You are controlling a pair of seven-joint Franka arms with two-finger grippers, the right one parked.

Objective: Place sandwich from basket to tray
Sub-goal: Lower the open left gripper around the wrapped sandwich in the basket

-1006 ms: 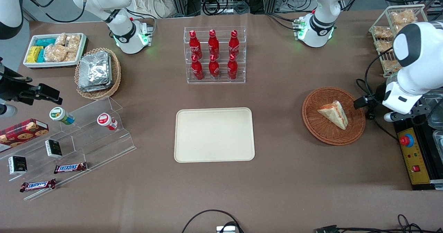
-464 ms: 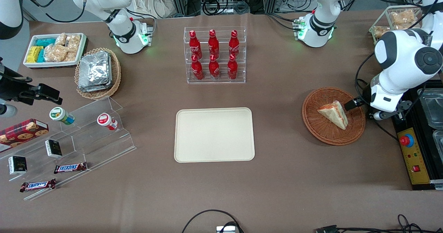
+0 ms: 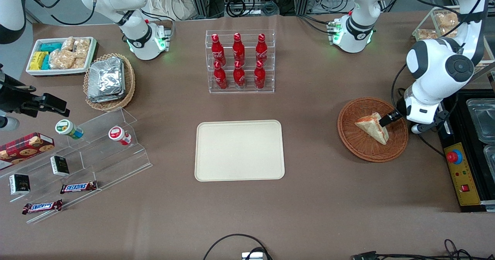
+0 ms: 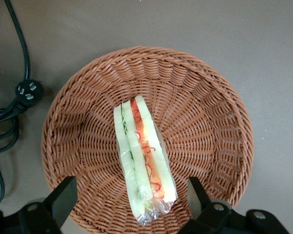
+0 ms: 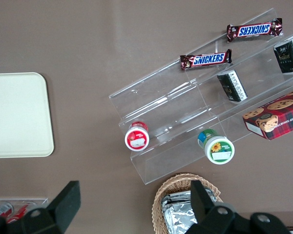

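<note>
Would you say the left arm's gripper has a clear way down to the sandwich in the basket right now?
Probably yes. The gripper hangs open over the basket, its fingers straddling the sandwich, and nothing lies on or against it.

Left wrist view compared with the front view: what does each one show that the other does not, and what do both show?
Only the left wrist view shows the sandwich's green and red filling layers, its clear wrap, and the gripper open, one finger at each side of the sandwich's end. Only the front view shows the tray, bare, toward the parked arm's end from the basket, and the rack of red bottles. Both show the sandwich lying in the basket, with the gripper above it.
</note>
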